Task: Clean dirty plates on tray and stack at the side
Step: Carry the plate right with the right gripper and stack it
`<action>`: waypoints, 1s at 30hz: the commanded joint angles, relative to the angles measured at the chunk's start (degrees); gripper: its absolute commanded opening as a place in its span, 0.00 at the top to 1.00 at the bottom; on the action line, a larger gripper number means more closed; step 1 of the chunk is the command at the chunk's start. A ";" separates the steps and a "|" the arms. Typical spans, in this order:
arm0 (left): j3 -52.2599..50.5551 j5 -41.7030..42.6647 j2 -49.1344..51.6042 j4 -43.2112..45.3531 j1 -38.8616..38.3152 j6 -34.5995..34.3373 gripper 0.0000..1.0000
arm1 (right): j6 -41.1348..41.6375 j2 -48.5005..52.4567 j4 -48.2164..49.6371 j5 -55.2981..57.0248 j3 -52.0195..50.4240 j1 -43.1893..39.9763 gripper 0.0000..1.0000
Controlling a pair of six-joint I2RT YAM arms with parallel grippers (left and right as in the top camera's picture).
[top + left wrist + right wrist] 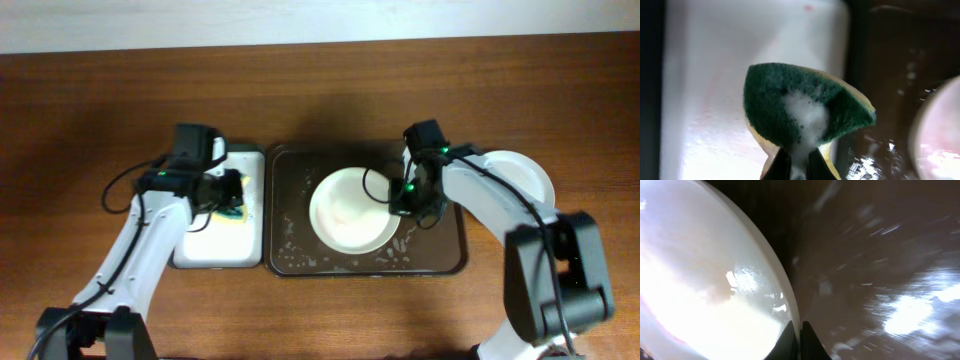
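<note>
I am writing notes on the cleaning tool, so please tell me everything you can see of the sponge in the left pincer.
The sponge has a dark green scrubbing face and a soft yellow body. White foam sits on the green face. The left pincer is shut on its lower edge, squeezing it into a bent fan shape. It is over the right part of the small white tray, near the brown tray. It does not touch the white tray.

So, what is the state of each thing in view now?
sponge: foamy, held by left gripper over the small white tray.
plate: on the brown tray, faint pink smear, rim pinched by right gripper.
brown tray: wet, soapy specks.
second plate: on the table beside the tray, looks clean.
</note>
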 commanded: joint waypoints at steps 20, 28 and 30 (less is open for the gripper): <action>-8.90 3.06 -0.11 10.47 4.11 11.17 1.00 | -3.65 -17.25 -4.61 43.80 4.11 14.47 0.96; -8.87 3.06 -0.11 10.47 4.11 11.17 1.00 | -3.63 -17.25 -4.98 52.83 4.11 19.74 0.96; -8.87 3.06 -0.11 10.51 4.11 11.17 1.00 | -3.63 -17.25 -5.01 54.60 4.11 20.44 0.96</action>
